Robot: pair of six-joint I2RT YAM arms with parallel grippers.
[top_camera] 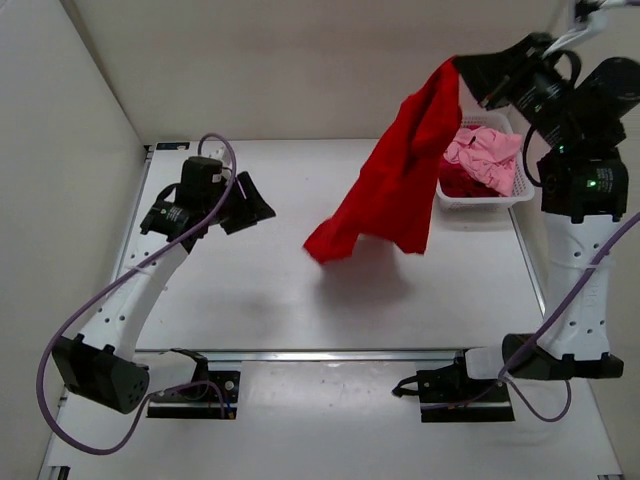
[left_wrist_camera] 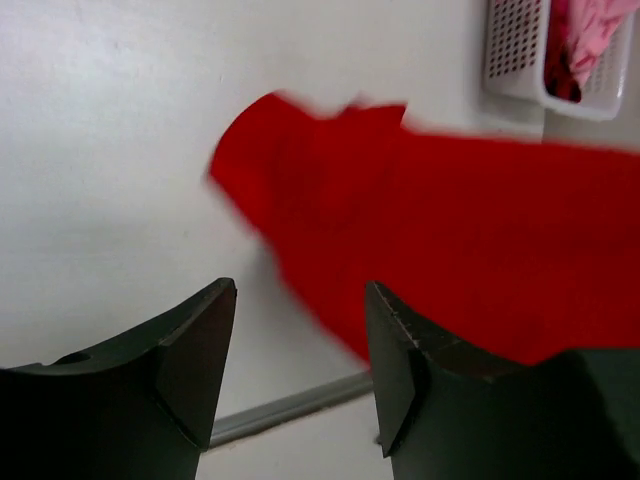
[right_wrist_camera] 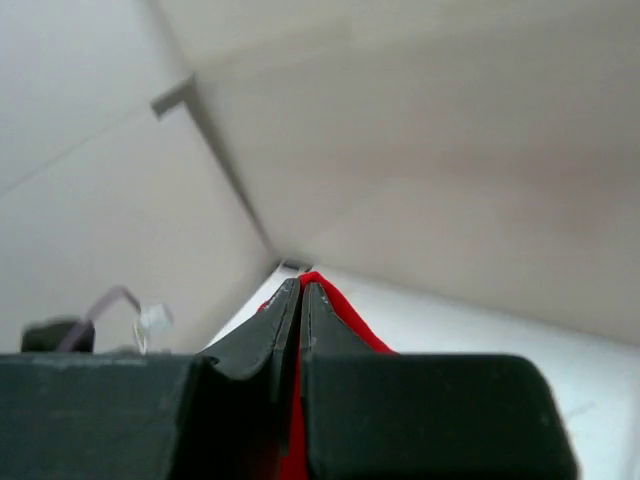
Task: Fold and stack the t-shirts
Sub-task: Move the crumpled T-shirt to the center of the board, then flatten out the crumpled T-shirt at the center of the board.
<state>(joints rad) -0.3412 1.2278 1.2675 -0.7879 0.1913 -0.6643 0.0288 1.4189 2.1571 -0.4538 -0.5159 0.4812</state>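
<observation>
A bright red t-shirt (top_camera: 395, 180) hangs in the air over the right half of the table, its lowest corner just above the surface. My right gripper (top_camera: 457, 66) is shut on its top edge, high up near the back wall. In the right wrist view the right gripper (right_wrist_camera: 302, 286) has its jaws pressed together with red cloth (right_wrist_camera: 345, 318) showing between and beside them. My left gripper (top_camera: 255, 212) is over the left of the table, open and empty. From its wrist camera the left gripper (left_wrist_camera: 300, 292) faces the blurred red t-shirt (left_wrist_camera: 450, 250), apart from it.
A white lattice basket (top_camera: 480, 202) stands at the back right of the table, holding a crumpled light pink t-shirt (top_camera: 485, 152) and darker red cloth (top_camera: 460, 184). The left wrist view shows the basket (left_wrist_camera: 515, 50) at top right. Walls close in the back and left.
</observation>
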